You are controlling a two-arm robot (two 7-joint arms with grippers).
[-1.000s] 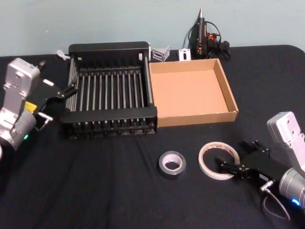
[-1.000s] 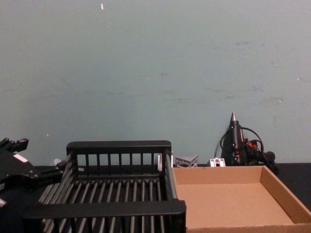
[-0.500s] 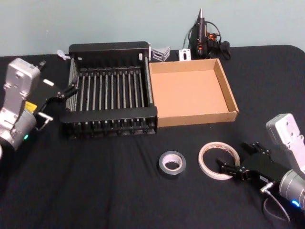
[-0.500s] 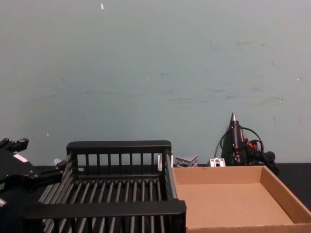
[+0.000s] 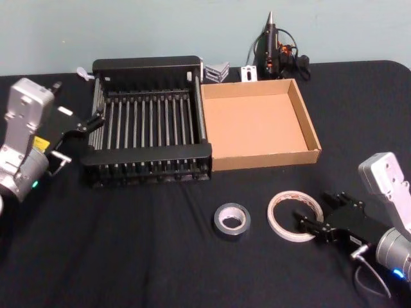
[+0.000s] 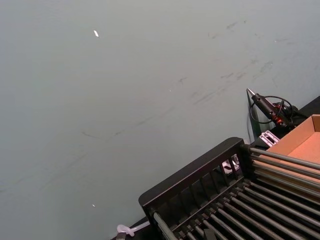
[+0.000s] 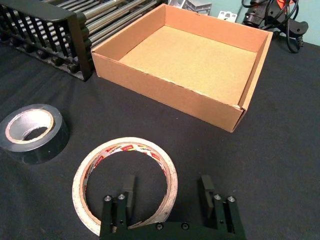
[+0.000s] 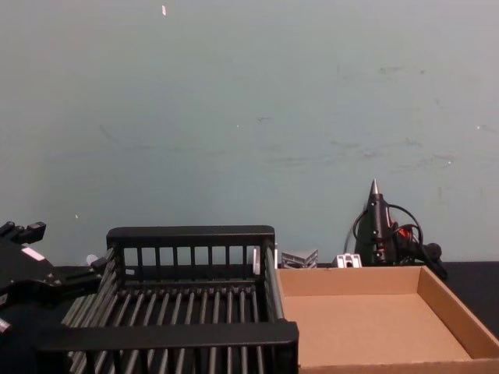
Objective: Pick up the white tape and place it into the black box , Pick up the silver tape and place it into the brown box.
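Looking down from the head: black desk [image 5: 128, 256], black box [image 5: 149, 122] at the back left with the brown box [image 5: 257, 125] just beside it on the right, walls touching or nearly so. In front of them, flat on the cloth, the silver tape [image 5: 231, 220] and, to its right, the white tape [image 5: 295, 215], near each other but apart. Right tool [image 5: 310, 220] low at the near-right rim of the white tape, open, gripping nothing. Left tool [image 5: 96, 119] parked at the left wall of the black box, open. Glue gun [image 5: 273, 48] standing behind the brown box.

From the right wrist, closer and clearer: right tool [image 7: 167, 192] spread wide, one finger [image 7: 127, 187] over the hole of the white tape [image 7: 125, 182], the other on the cloth outside the ring, the band between them, not yet clamped. Red print legible on the inner core. Silver tape [image 7: 32, 132] nearby, brown box [image 7: 187, 65] beyond, bare inside.

From the left wrist: end wall of the black box [image 6: 200, 175], glue gun [image 6: 270, 107], plain wall behind.

From the chest, side-on: black box [image 8: 191, 304], brown box [image 8: 382, 327], left tool [image 8: 31, 265] at the lower left.
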